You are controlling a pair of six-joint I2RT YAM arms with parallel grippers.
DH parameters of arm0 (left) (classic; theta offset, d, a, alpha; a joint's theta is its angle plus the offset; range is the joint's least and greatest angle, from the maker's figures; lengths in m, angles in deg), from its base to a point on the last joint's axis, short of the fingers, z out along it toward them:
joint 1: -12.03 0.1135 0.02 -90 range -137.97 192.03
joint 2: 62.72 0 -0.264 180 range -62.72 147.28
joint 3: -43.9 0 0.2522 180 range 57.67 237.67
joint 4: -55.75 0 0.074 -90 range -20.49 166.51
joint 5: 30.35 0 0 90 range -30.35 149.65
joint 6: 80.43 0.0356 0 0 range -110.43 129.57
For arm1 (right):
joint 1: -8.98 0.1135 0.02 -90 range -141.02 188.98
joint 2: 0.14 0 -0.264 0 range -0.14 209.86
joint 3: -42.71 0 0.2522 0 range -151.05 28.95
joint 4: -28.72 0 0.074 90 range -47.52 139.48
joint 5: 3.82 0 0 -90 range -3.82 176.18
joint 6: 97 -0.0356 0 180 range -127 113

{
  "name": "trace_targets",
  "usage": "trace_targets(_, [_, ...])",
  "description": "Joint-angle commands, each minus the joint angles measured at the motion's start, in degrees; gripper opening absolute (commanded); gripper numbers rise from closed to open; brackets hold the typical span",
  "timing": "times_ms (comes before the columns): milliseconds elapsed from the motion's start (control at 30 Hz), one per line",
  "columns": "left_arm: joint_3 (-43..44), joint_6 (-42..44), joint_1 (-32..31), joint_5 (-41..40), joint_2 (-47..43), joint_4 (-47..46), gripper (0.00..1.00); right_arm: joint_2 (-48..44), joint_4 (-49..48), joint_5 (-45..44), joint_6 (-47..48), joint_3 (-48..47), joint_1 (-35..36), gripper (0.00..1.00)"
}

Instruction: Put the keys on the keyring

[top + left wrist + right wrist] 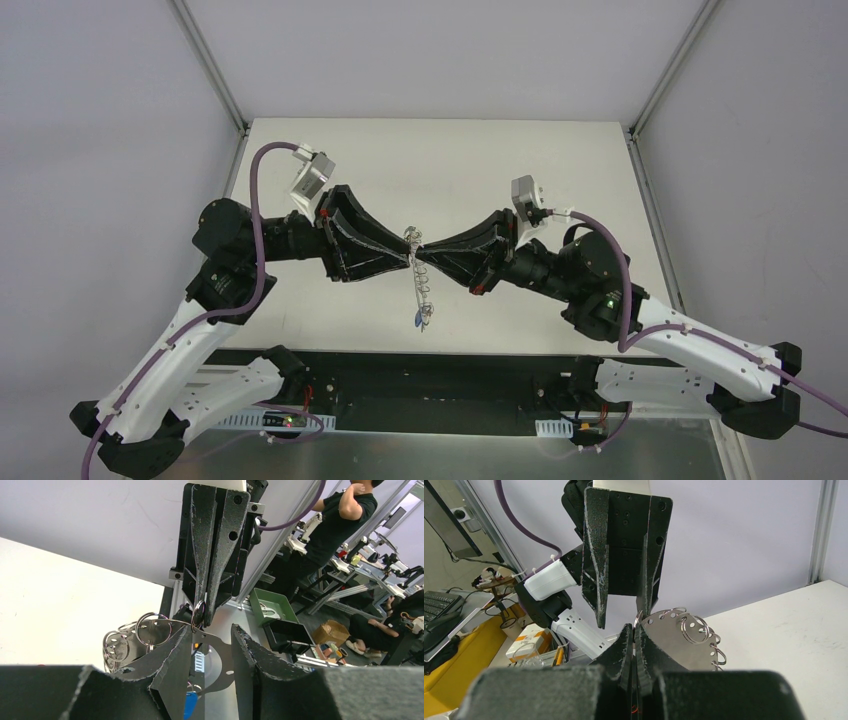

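The keyring [420, 290] hangs on edge between the two arms above the table. It is a flat silvery plate [674, 640] with holes round its rim and small split rings through them. My right gripper [633, 626] is shut on one small ring at the plate's top edge; the left wrist view shows that pinch [200, 617] from the front. My left gripper [211, 627] faces it with jaws apart, one finger [170, 660] against the plate [215, 660]. A bright blue key [190, 705] dangles from a low ring and shows small from above [418, 320]. Other keys are hidden.
The white table [500, 170] spreads behind and beside the arms, with metal frame posts [215, 70] at its far corners. Beyond its edge, the left wrist view shows a green bin [272, 605] and people at benches.
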Motion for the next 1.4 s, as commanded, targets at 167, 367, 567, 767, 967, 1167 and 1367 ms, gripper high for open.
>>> trace_targets(167, [1.24,-1.83,-0.52,0.43,0.76,-4.94,0.33,2.07,1.44,2.75,0.18,-0.79,0.61,0.00])
trace_targets(367, [0.96,-3.94,-0.52,0.98,1.63,-7.06,0.20,2.98,1.19,2.63,0.73,-1.44,0.65,0.00])
trace_targets(567, [0.81,-5.08,-0.52,1.79,2.11,-8.75,0.15,3.98,0.88,1.76,1.54,-1.55,0.51,0.00])
trace_targets(767, [0.55,-4.91,-0.51,1.63,1.67,-9.03,0.15,4.20,1.05,1.34,1.40,-0.96,-0.18,0.00])
trace_targets(967, [0.18,-4.45,-0.52,1.48,0.98,-9.04,0.21,2.88,1.97,0.45,1.42,0.75,-0.34,0.00])
trace_targets(1167, [-0.08,-4.65,-0.52,1.61,0.92,-9.34,0.30,2.48,2.09,0.93,1.37,1.77,-0.34,0.00])
trace_targets(1367, [-0.68,-4.81,-0.53,1.76,-0.01,-9.43,0.33,1.55,2.67,0.08,1.54,3.00,-0.69,0.00])
